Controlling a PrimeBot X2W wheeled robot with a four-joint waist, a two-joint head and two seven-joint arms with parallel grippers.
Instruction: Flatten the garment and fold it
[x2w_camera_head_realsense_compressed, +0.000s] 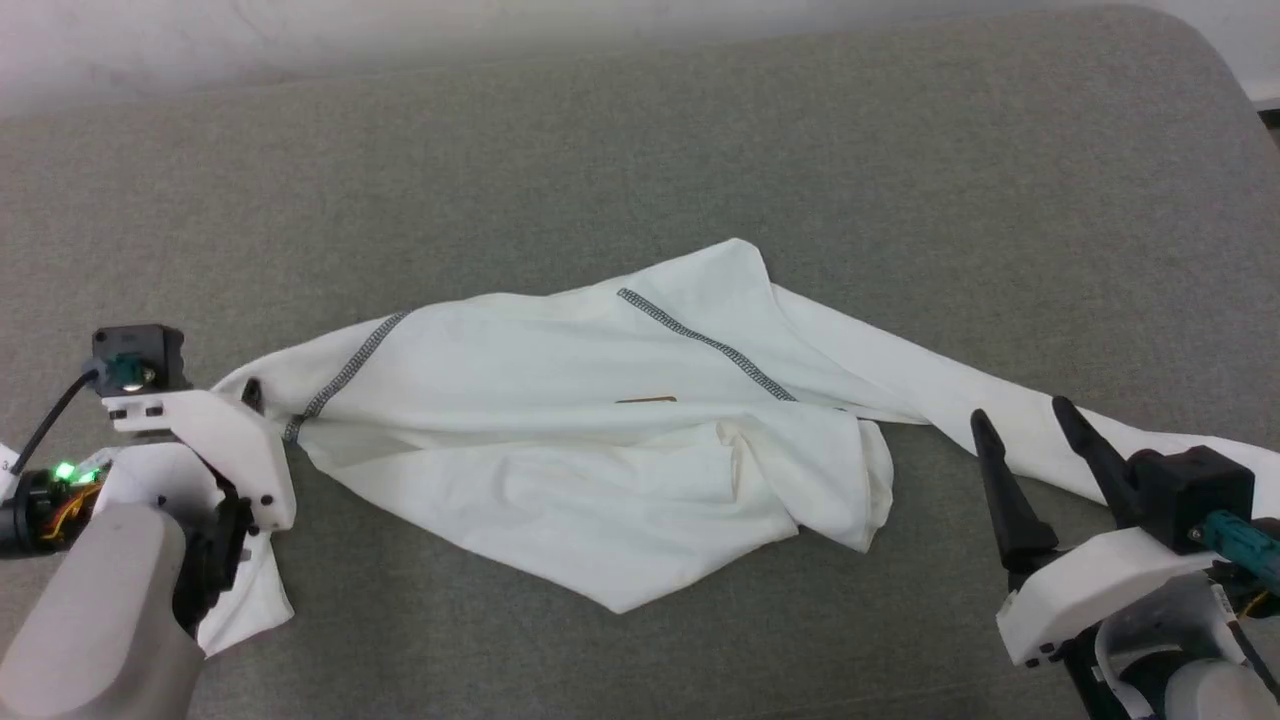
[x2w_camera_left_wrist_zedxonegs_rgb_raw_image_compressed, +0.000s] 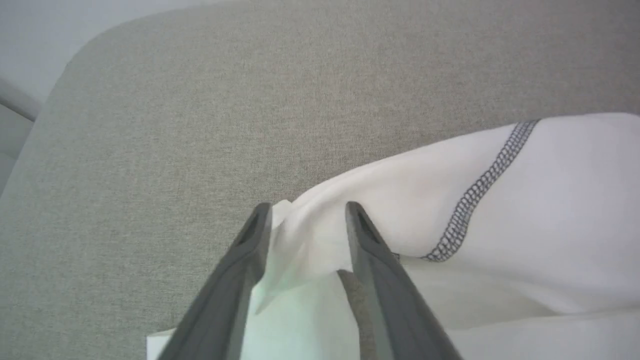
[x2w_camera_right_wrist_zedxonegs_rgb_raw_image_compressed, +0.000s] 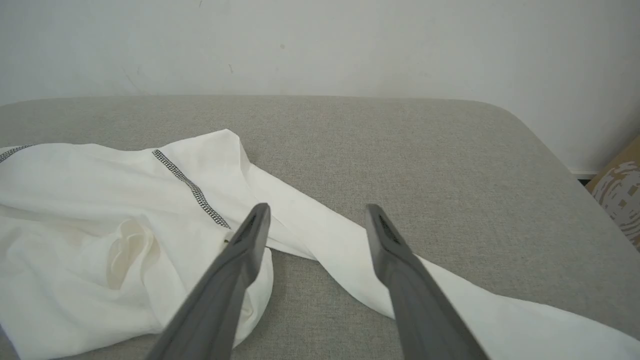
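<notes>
The garment (x2w_camera_head_realsense_compressed: 560, 440), a white thin top with grey zigzag seams and a small tan label mark (x2w_camera_head_realsense_compressed: 647, 400), lies crumpled across the grey padded surface. One sleeve (x2w_camera_head_realsense_compressed: 950, 400) trails off to the right, another hangs down at the left beside my left arm. My left gripper (x2w_camera_left_wrist_zedxonegs_rgb_raw_image_compressed: 307, 207) is at the garment's (x2w_camera_left_wrist_zedxonegs_rgb_raw_image_compressed: 550, 210) left end, its fingers parted with a bunched fold of white cloth between them. My right gripper (x2w_camera_head_realsense_compressed: 1020, 410) stands open over the right sleeve (x2w_camera_right_wrist_zedxonegs_rgb_raw_image_compressed: 350, 250), nothing held between its fingers (x2w_camera_right_wrist_zedxonegs_rgb_raw_image_compressed: 250, 240).
The grey padded surface (x2w_camera_head_realsense_compressed: 640, 150) runs to a pale wall at the back and rounds off at the far right corner (x2w_camera_head_realsense_compressed: 1200, 60). A patterned cardboard box (x2w_camera_right_wrist_zedxonegs_rgb_raw_image_compressed: 620, 195) stands beyond the right edge.
</notes>
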